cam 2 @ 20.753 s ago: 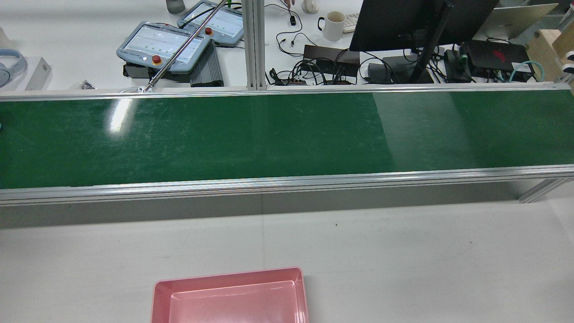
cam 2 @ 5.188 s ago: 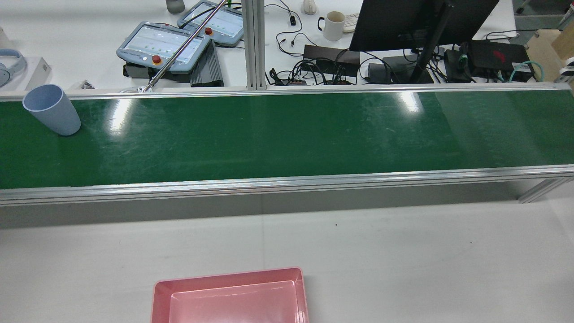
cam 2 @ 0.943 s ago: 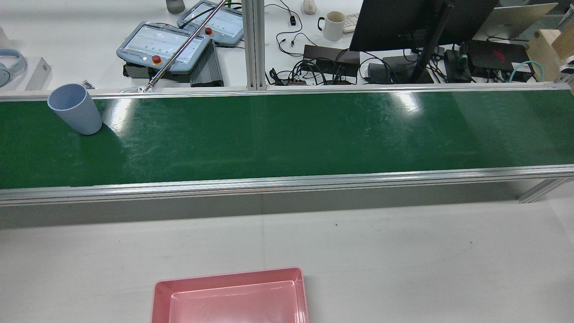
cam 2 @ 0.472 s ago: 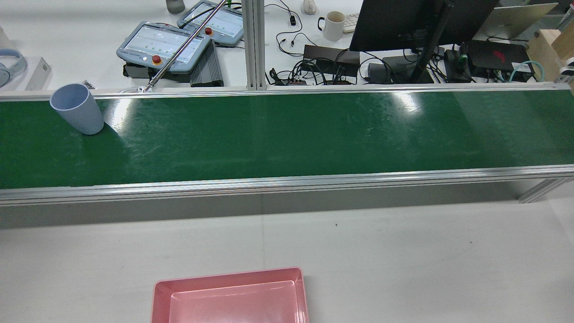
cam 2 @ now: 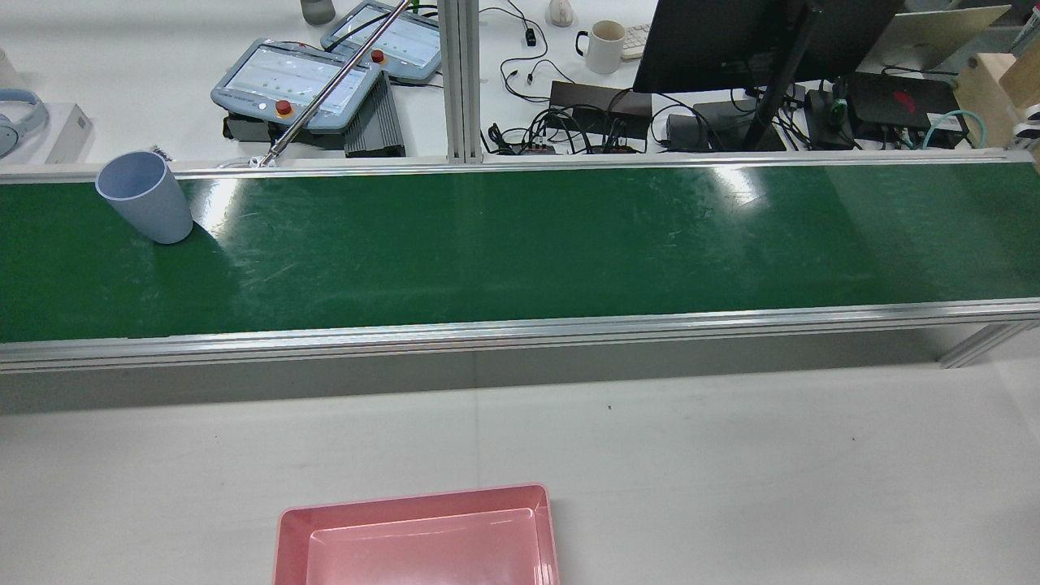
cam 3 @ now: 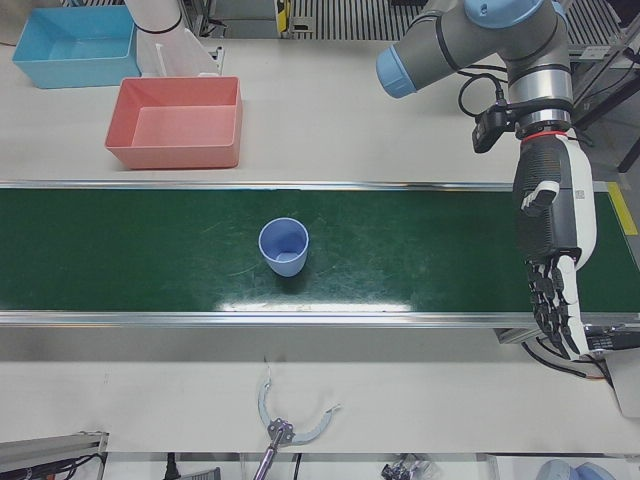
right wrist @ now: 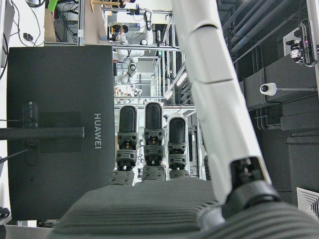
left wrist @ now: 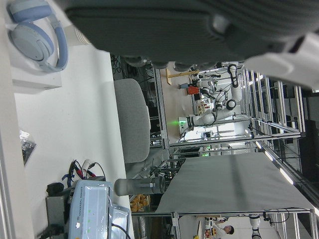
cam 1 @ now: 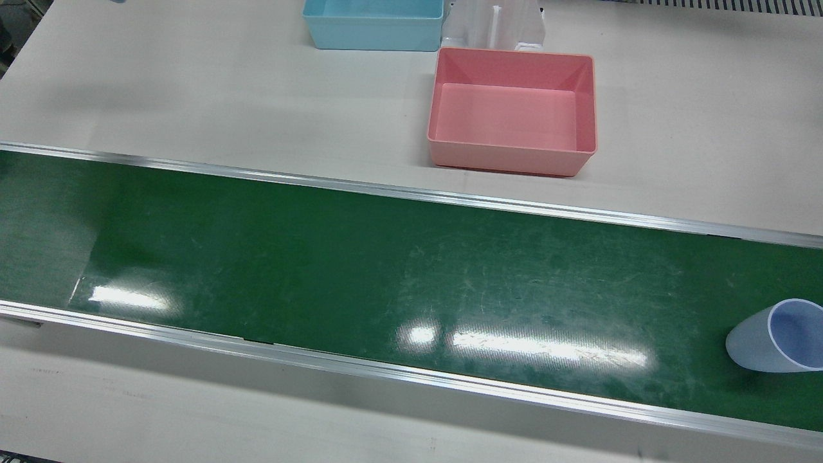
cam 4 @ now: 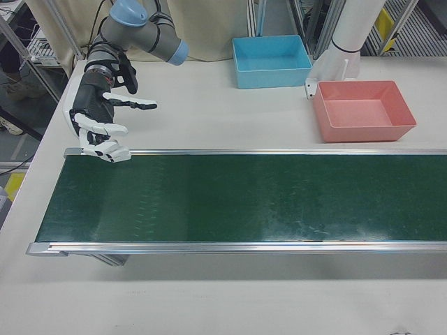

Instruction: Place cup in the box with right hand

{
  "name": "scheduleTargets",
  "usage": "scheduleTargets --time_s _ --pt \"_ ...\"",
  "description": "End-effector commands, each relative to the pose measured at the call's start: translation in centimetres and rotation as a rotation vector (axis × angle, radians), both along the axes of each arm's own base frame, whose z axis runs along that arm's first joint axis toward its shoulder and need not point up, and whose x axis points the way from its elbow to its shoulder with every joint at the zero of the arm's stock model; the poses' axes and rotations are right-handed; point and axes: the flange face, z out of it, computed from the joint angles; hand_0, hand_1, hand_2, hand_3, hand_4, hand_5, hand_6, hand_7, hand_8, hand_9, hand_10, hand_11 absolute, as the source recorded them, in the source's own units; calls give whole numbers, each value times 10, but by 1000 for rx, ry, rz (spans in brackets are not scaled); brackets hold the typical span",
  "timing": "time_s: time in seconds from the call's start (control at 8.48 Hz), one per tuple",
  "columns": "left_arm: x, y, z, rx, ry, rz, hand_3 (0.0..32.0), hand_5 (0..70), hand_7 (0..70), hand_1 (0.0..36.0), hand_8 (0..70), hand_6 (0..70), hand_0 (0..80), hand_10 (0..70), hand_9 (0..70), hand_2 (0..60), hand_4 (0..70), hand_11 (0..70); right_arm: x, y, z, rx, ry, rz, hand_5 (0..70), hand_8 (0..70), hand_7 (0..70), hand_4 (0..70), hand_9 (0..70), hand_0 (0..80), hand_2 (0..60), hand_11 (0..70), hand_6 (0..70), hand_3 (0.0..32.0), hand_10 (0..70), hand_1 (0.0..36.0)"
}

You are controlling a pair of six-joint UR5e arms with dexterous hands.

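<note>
White-fingered right hand spread, empty.

A pale blue cup stands upright, mouth open, on the green belt; the empty pink box sits well apart.

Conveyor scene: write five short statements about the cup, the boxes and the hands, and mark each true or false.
1. The cup stands upright on the green belt. True.
2. The cup is already in the pink box. False: the pink box holds nothing; the cup is on the belt.
3. The right hand holds the cup. False: it is open with fingers apart at the belt's far end, holding nothing.
4. A blue box sits beside the pink box on the table. True.
5. The left hand touches the cup. False: it hangs fingers-down near the belt's end, well apart from the cup.
</note>
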Motion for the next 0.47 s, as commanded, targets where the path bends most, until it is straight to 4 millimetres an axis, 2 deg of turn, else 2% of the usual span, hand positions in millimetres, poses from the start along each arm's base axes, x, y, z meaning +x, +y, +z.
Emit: scheduleTargets --time_s 0.0,0.35 --pt "0 0 0 0 0 0 0 0 0 0 0 0 0 0 0 0 0 0 0 0 1 -4 -1 1 144 302 552 240 384 800 0 372 158 0 240 274" --pt "1 0 0 0 0 3 0 0 0 0 0 0 0 0 0 0 0 0 0 0 1 -4 0 -1 145 304 548 234 387 800 0 378 157 0 244 272"
